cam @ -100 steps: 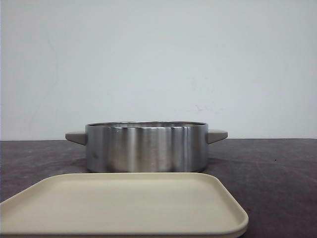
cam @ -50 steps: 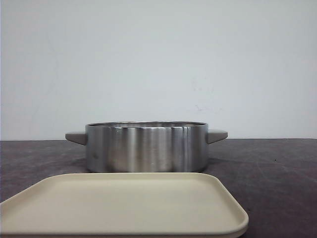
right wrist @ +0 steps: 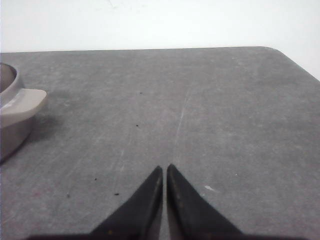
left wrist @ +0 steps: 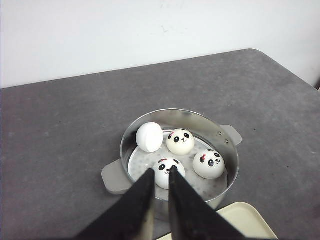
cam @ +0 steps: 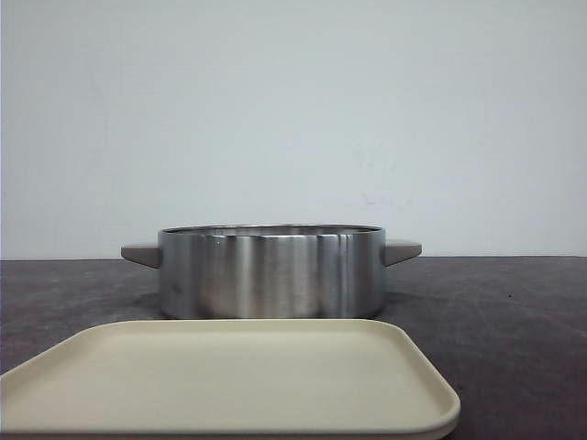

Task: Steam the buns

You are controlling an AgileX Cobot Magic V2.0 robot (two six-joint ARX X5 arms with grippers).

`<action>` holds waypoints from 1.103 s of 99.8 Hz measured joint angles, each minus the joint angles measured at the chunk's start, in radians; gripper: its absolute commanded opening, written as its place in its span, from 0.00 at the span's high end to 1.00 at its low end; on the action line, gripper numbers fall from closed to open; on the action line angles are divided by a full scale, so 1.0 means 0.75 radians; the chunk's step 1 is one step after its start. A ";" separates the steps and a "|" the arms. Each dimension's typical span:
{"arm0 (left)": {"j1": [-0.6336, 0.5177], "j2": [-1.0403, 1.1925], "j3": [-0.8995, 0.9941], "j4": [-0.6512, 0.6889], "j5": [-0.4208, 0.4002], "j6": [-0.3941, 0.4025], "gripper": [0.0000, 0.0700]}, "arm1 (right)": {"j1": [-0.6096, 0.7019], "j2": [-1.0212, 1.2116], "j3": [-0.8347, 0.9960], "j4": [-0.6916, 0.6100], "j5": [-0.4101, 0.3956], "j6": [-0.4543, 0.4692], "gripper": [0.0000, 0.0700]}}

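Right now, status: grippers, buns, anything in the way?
Left gripper shut, empty, above steamer pot. Right gripper shut, empty, over bare table. Four buns inside pot, one tipped face-away. Cream tray empty. Nothing obstructing.

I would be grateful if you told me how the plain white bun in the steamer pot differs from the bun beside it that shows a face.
The plain bun shows only bare white surface, while the face-up bun shows black panda eyes, ears and a mouth. The plain bun lies tipped against the steamer pot's wall, while the face-up bun sits upright nearer the middle. Both are smooth, white, similar in size, and rest inside the pot.
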 measured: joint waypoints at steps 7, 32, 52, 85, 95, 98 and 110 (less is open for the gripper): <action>0.000 0.000 0.000 0.000 0.000 0.000 1.00 | 0.000 0.000 0.000 0.000 0.000 0.000 0.99; 0.035 -0.017 0.000 -0.005 -0.001 0.029 1.00 | 0.000 0.000 0.000 0.000 0.000 0.000 0.99; 0.214 -0.136 -0.093 0.079 0.001 0.131 1.00 | 0.000 0.000 0.000 0.000 0.001 0.000 0.99; 0.626 -0.714 -0.965 0.746 0.105 0.137 1.00 | 0.000 0.000 0.000 0.000 0.003 0.000 0.99; 0.674 -0.816 -1.161 0.769 0.105 0.097 1.00 | 0.000 0.000 0.000 0.001 0.002 -0.001 0.99; 0.688 -0.835 -1.215 0.769 0.105 0.080 1.00 | 0.000 0.000 0.000 0.000 0.002 -0.001 0.99; 0.739 -0.889 -1.395 0.782 0.108 0.027 1.00 | 0.000 0.000 0.000 0.001 0.003 0.000 0.99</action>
